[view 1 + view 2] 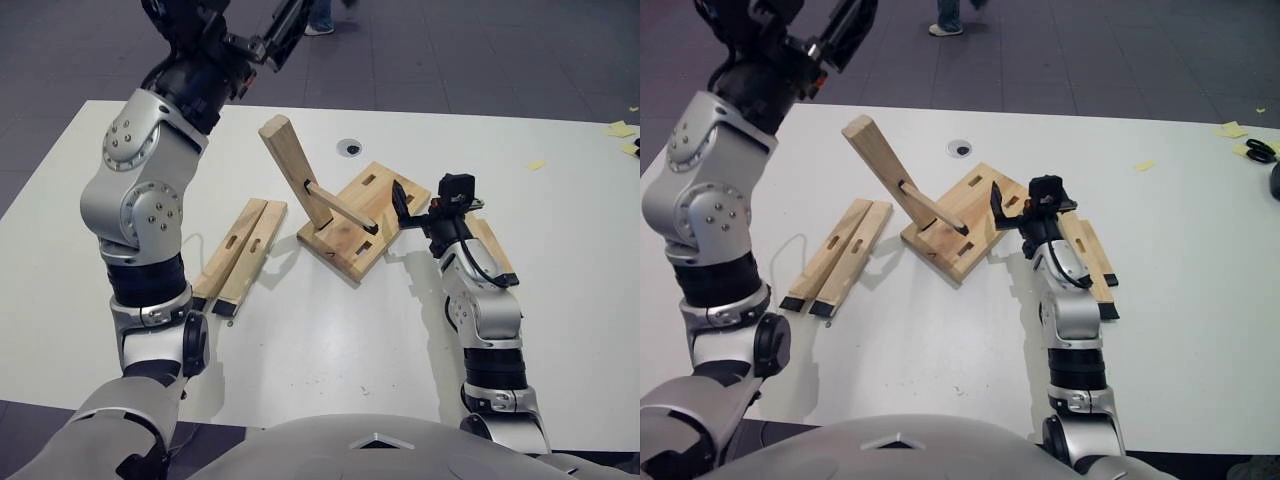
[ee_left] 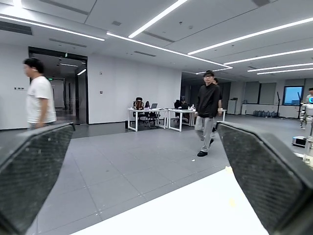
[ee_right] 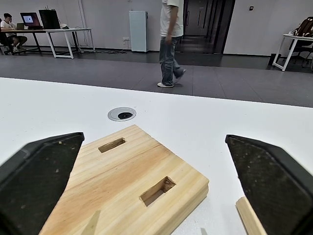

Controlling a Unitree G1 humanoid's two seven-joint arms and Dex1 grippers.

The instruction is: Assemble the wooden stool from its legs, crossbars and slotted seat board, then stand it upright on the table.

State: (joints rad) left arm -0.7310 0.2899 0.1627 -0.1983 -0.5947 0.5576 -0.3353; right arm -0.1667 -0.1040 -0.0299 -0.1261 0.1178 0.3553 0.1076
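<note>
Assembly looks to be at an early stage: the pale square wooden seat board with its cut slots [image 1: 378,192] lies flat near the middle of the white desk [image 1: 330,340]. One thick wooden leg [image 1: 293,163] rises from its near-left corner at a strong tilt, and a thin wooden crossbar [image 1: 347,208] juts from the leg's side out above the board. Whether either joint is fully seated cannot be told. Two more slotted wooden legs [image 1: 240,250] lie side by side to the left, apart from the board, and further wooden pieces [image 1: 1090,255] lie beside the right forearm. The right end effector [image 1: 1023,203] sits low just at the board's right edge, spread wide and empty. The left end effector [image 2: 145,126] is raised high over the desk's far side, also wide and empty, facing the room beyond. The next move probably calls for steadying the tilted leg and bringing another leg to the crossbar's free end. Room is ample in front and to the far right; the leaning leg is the thing to avoid knocking, and the pair of legs lies close to the left arm.
</note>
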